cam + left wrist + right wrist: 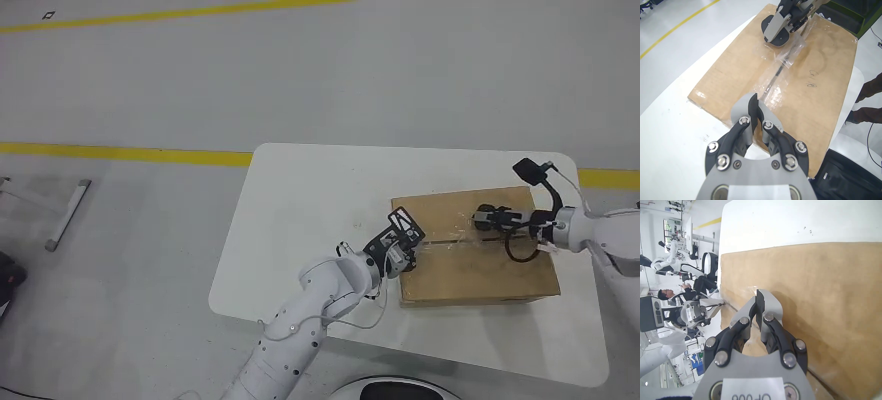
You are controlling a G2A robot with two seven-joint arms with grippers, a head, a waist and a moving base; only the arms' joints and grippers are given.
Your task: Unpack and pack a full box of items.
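The taped cardboard box (470, 245) sits shut on the white bench (300, 220). The left gripper (755, 97) is at its edge and the right gripper (758, 295) over its lid, both with fingers pressed together.

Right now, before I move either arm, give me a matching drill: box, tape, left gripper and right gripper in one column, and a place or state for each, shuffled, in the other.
Things:
1. box
2. tape
3. left gripper
4. right gripper

Places and states:
A. jaws shut, over the box top, partway along the seam
B. clear and wrinkled, lying along the seam
C. brown, flaps closed, on the white table
D. jaws shut, at the box edge where the seam ends

Pairs: 1-C, 2-B, 3-D, 4-A.
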